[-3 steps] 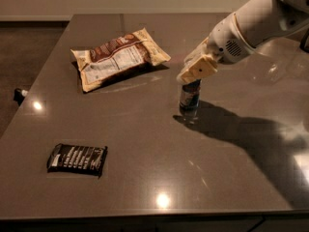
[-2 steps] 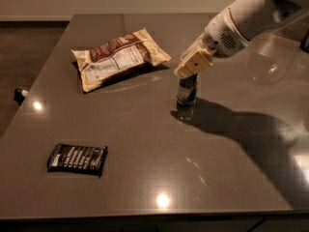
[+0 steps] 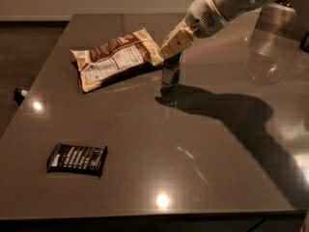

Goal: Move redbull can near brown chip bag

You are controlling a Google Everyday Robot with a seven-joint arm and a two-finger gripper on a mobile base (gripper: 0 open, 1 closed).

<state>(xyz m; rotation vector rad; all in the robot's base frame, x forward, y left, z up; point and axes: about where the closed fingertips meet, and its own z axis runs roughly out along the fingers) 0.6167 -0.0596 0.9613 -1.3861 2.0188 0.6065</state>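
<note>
Just then, the gripper [image 3: 173, 46] held the redbull can [image 3: 171, 72] tight by its top, upright, right beside the brown chip bag [image 3: 116, 58] on the table [image 3: 203, 158].

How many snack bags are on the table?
2. The brown chip bag lies far back on the table; the black packet lies near the front left. The tool grips the redbull can right beside the chip bag. None seems hidden.

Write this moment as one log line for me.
gripper: shut on redbull can top | redbull can: upright, beside brown chip bag, contact unclear | black packet: lying apart, nearer camera
</note>
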